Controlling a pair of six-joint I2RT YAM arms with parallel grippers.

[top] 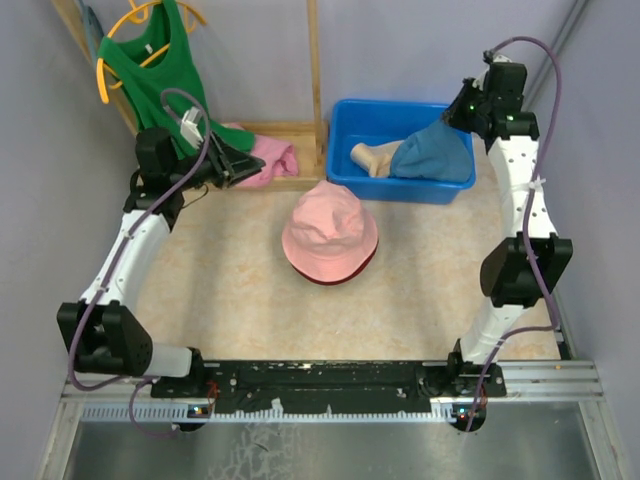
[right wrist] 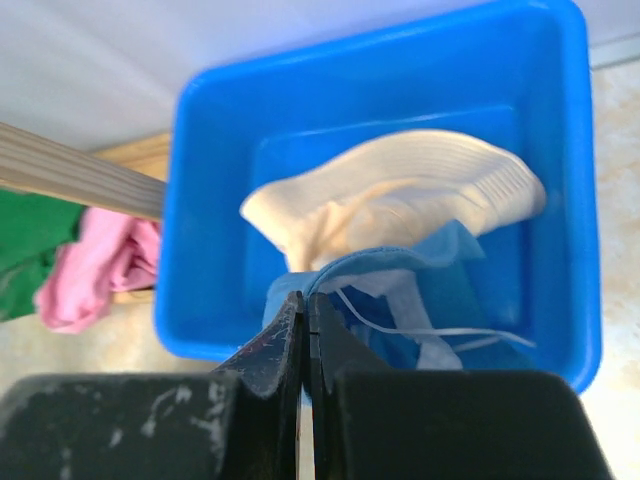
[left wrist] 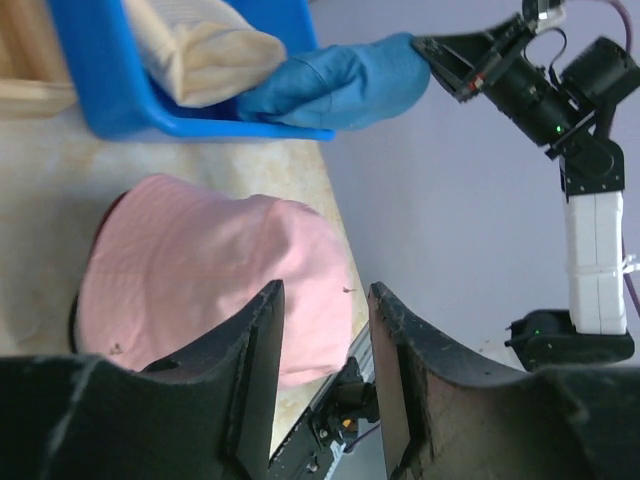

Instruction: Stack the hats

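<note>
The right gripper (right wrist: pixel 305 300) is pinched shut on the edge of the blue hat (top: pixel 437 155) partly lifted out of the bin (top: pixel 343 118), beside the beige hat (top: pixel 370 157), so the step looks like fetching it, and next it likely needs lifting clear and onto the pink hat (top: pixel 330 225), stacked on the red hat (top: pixel 335 279) mid-table; the left gripper (left wrist: pixel 325 300) hangs part-open, empty.

The left gripper (left wrist: pixel 325 300) stands parted (nothing between its fingers), facing the pink hat (left wrist: pixel 200 260). Beyond, the right gripper (left wrist: pixel 440 55) pinches the blue hat (left wrist: pixel 330 85), which hangs partly lifted out of the blue bin (left wrist: pixel 110 90) beside the beige hat (left wrist: pixel 205 45).
</note>
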